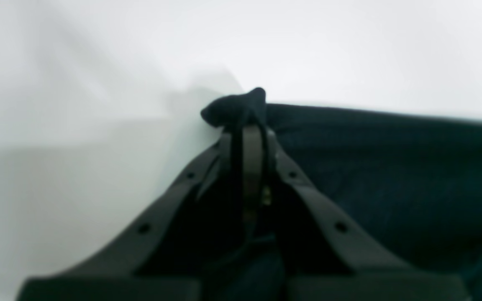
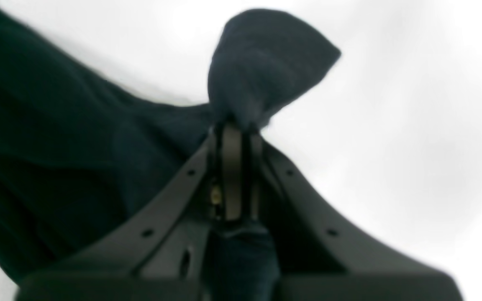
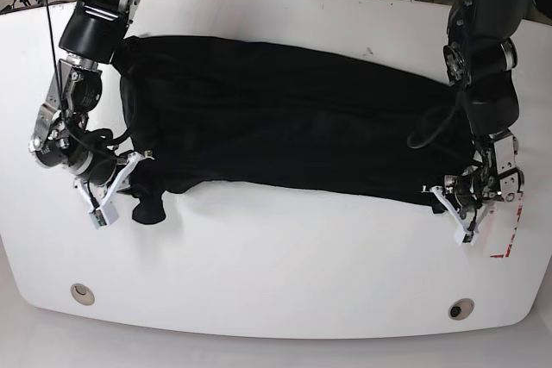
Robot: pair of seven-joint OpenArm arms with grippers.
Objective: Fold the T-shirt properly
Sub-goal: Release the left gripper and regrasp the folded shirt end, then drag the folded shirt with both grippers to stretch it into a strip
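Note:
The black T-shirt point(image 3: 293, 118) lies spread lengthwise across the white table point(image 3: 285, 256). At the right of the base view my left gripper point(image 3: 444, 198) sits on the shirt's near corner. The left wrist view shows this left gripper point(image 1: 247, 125) shut on a small tuft of the T-shirt point(image 1: 391, 167). On the left of the base view my right gripper point(image 3: 129, 183) holds the other near corner. In the right wrist view the right gripper point(image 2: 237, 125) is shut on the T-shirt point(image 2: 78, 146), a bunch of cloth sticking out past the fingertips.
A red tape mark point(image 3: 509, 247) lies on the table by the left gripper. Two round holes point(image 3: 82, 293) point(image 3: 460, 308) sit near the table's front edge. Cables and floor run behind the far edge.

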